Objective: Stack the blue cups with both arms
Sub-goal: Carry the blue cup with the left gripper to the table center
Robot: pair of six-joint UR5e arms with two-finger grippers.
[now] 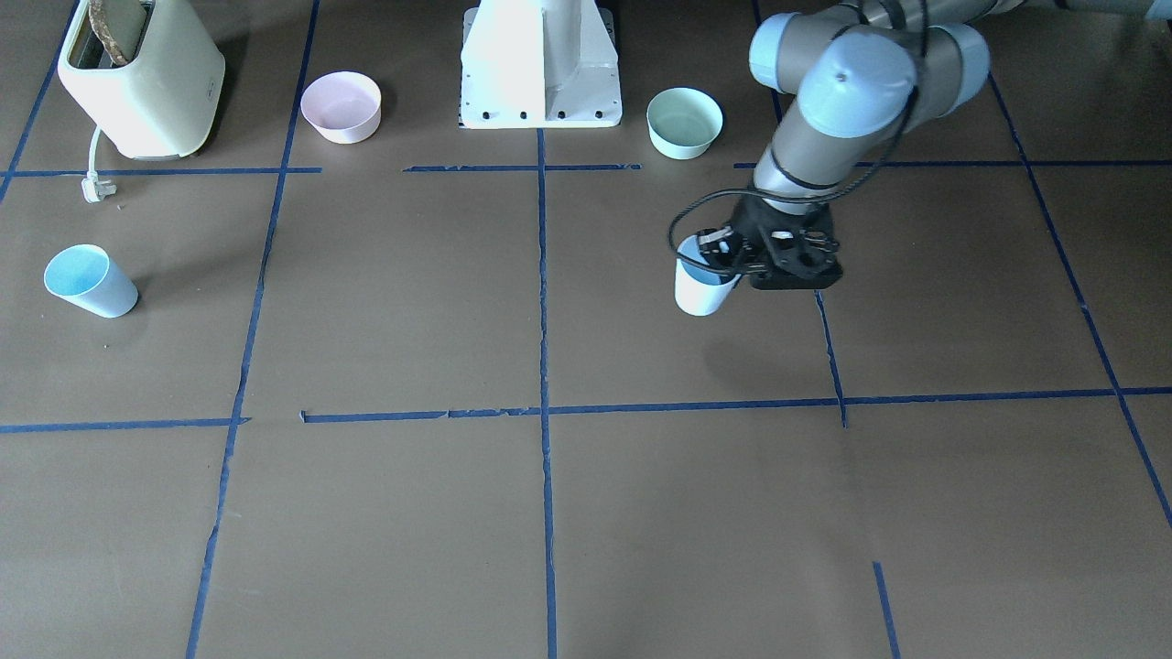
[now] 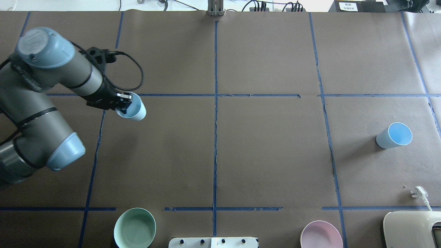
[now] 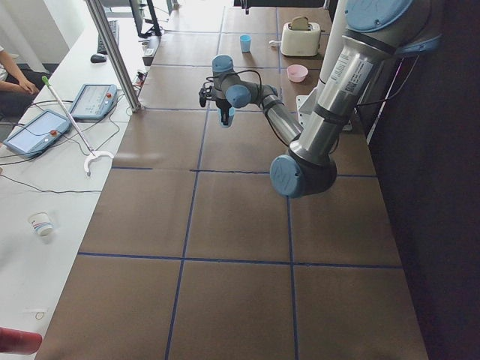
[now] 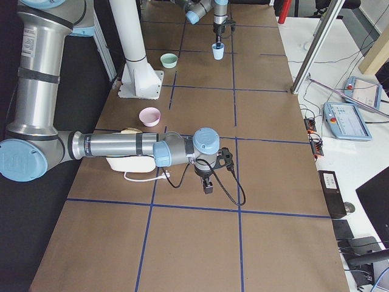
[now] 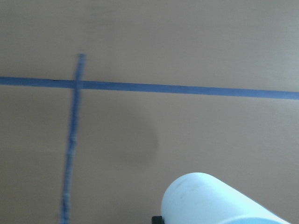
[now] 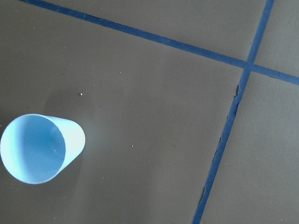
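Observation:
My left gripper (image 2: 121, 103) is shut on the rim of one blue cup (image 2: 133, 109), with one finger inside it. It holds the cup a little above the table, as the front view (image 1: 701, 286) and its shadow show. The cup's pale wall fills the lower right of the left wrist view (image 5: 210, 200). The other blue cup (image 2: 395, 135) stands upright and alone on the far right side of the table, and also shows in the front view (image 1: 90, 280) and the right wrist view (image 6: 41, 148). My right gripper (image 4: 208, 182) shows only in the exterior right view, so I cannot tell whether it is open or shut.
A mint-green bowl (image 2: 134, 228) and a pink bowl (image 2: 321, 235) sit either side of the white pedestal base (image 1: 540, 73). A cream toaster (image 1: 142, 78) with its loose plug (image 1: 96, 188) stands near the second cup. Blue tape lines cross the brown table.

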